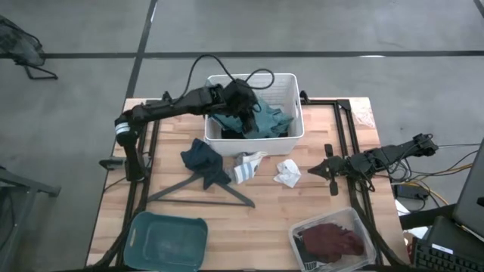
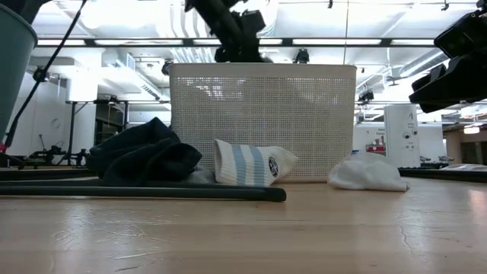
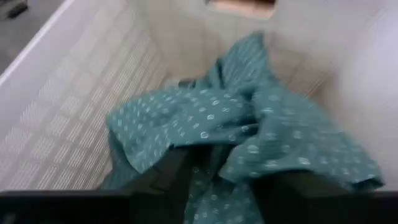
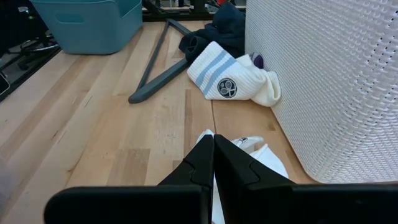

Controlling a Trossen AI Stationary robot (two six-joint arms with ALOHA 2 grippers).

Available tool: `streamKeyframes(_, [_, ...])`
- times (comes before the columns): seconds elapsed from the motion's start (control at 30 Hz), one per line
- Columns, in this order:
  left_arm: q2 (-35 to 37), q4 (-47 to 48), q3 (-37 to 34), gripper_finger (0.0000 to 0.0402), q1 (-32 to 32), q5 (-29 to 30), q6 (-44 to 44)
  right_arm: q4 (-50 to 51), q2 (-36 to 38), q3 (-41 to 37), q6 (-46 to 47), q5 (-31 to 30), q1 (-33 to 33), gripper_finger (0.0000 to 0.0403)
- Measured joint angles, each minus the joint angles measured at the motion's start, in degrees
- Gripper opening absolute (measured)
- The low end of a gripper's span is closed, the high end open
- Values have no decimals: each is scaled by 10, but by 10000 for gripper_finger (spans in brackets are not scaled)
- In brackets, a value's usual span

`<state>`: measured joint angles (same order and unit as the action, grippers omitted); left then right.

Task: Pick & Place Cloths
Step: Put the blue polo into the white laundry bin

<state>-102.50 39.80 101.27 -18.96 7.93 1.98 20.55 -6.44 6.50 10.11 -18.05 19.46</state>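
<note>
A white mesh basket [image 1: 291, 77] stands at the table's far middle. A teal-green dotted cloth [image 3: 249, 124] lies heaped inside it [image 1: 271, 121]. My left gripper [image 3: 227, 186] reaches slanting down into the basket [image 1: 243, 113], open, a finger on each side of the heap's top. In front of the basket a navy cloth [image 1: 204, 160], a blue-striped white sock [image 1: 248, 166] and a small crumpled white cloth [image 1: 287, 174] rest on the table. My right gripper [image 4: 213, 142] waits shut at the table's right [image 1: 330, 171], above the white cloth [image 4: 261, 158]. My left gripper comes slanting down from the table's left into the basket. A fold of the teal cloth [image 3: 217, 168] lies between its open fingers [image 3: 165, 180], and the cloth lies over dark cloth in the basket. I cannot tell whether the fingers touch it.
A dark grey hanger [image 1: 200, 193] lies near the navy cloth. A teal bin [image 1: 168, 242] stands at the near left. At the near right, a clear container [image 1: 359, 227] holds a maroon cloth [image 1: 333, 240]. Bare wood lies between the two.
</note>
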Motion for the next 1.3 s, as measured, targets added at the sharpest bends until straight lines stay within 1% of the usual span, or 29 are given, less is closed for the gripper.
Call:
streamKeyframes(0.1, [0, -2, -15, 207, -2, 27, -2, 0, 0, 0, 0, 0, 0, 8])
streamKeyframes(0.17, [1, -3, -17, 232, -2, 45, 6, 0, 0, 0, 0, 0, 0, 8])
streamKeyframes(0.3, [6, -2, -16, 261, -1, 46, 7, 0, 0, 0, 0, 0, 0, 8])
streamKeyframes(0.63, [56, -4, 1, 265, 3, 44, 2, 0, 0, 0, 0, 0, 0, 8])
streamKeyframes(0.87, [127, 6, -1, 264, 4, 44, 0, 0, 0, 0, 0, 0, 0, 8])
streamKeyframes(1.13, [199, 113, -3, 265, 4, 44, -2, 0, 0, 0, 0, 0, 0, 8])
streamKeyframes(1.3, [231, 135, -16, 266, 11, 44, -13, 0, 0, 0, 0, 0, 0, 8])
